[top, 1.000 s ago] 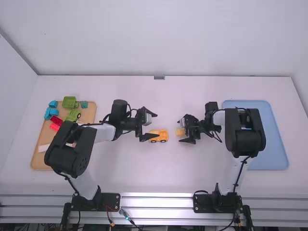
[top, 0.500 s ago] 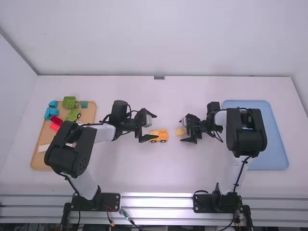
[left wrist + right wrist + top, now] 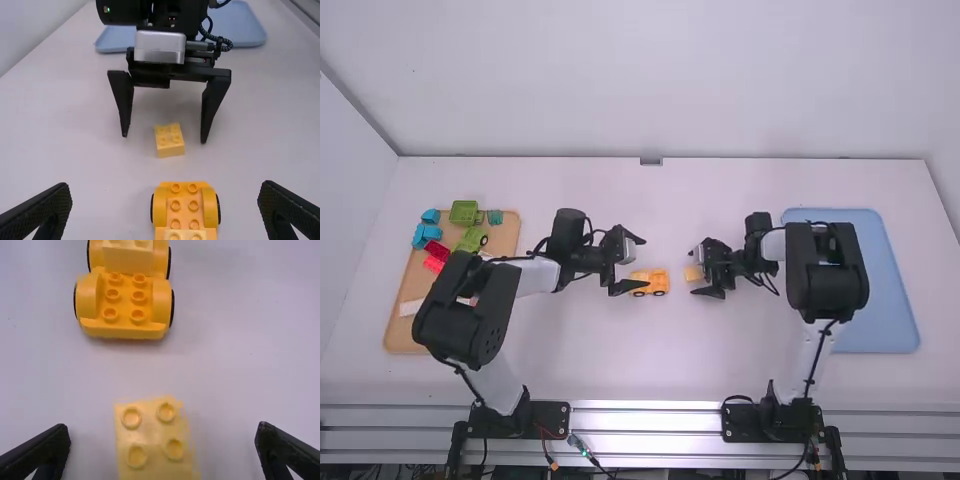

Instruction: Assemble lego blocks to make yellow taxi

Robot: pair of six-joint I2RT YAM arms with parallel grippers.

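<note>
Compared with half a second ago, the main difference is in the right arm. In the high view its gripper (image 3: 692,272) sits slightly farther left, nearer the car (image 3: 658,281), and its elbow has shifted left too. Between the two earlier frames it had edged the other way, so it now lies back about where it was a second ago. Its fingers are wide apart, one on either side of the loose block (image 3: 156,440), with a gap on both sides, so nothing is clamped. The left wrist view shows the same gaps.

The left gripper (image 3: 646,262) looks unchanged from half a second ago. Its fingers are spread wide too and hold nothing; in its own wrist view the car shows between them.

The car has stayed where it was, between the two grippers, wheels down on the table (image 3: 620,350). It is a yellow base with a paler block (image 3: 128,259) on top, and bare studs show on the end nearer the loose block. That block, yellow with four studs facing up, lies just beyond that end, apart from the car, with no clear shift since the earlier frames.

The board (image 3: 402,330) on the left, with its blue, green and red pieces, and the blue tray (image 3: 880,300) on the right are as before.
</note>
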